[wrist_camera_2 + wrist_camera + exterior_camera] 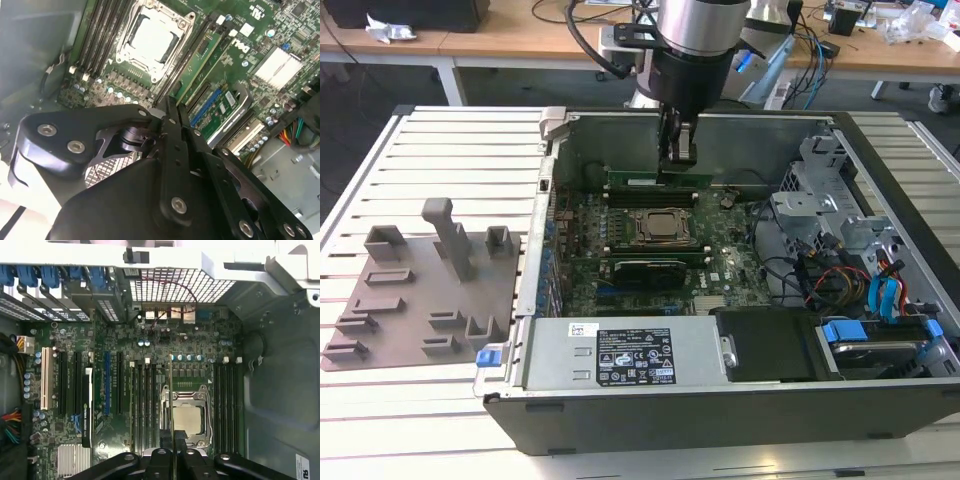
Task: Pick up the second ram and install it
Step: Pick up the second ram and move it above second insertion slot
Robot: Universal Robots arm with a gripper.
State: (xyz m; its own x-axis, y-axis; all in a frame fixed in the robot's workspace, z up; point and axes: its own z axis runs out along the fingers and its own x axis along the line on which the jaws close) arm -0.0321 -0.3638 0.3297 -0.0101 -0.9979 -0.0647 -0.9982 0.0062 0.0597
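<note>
Jaws closed narrow on the second ram (638,180): one robot arm (698,40) reaches down into one open computer case (720,420), pinching the green stick near mid-length. In the exterior view the stick lies level, lengthwise over the memory slots at twelve o'clock from the single CPU socket (665,228). Its lower edge is well above the slots, not in one.

In the first wrist view the second ram (171,390) shows edge-on as a thin line running out from between the two black fingers (162,460), beside the square metal socket (187,417). Two banks of dark memory slots flank that socket on the motherboard (165,335).

Two ram sticks are counted in all. The other ram stick (645,268) stands in a slot at six o'clock from the socket in the exterior view. In the second wrist view it lies (202,57) just beside the socket (150,37), beyond the closed fingers (172,145).

One power supply (560,355) fills the case at six o'clock from the motherboard (720,270). One finned silver heatsink (277,67) sits on the board, well apart from the socket.

One grey plastic tray (410,300) with raised blocks lies on the white slatted table (440,150), at nine o'clock from the case.
</note>
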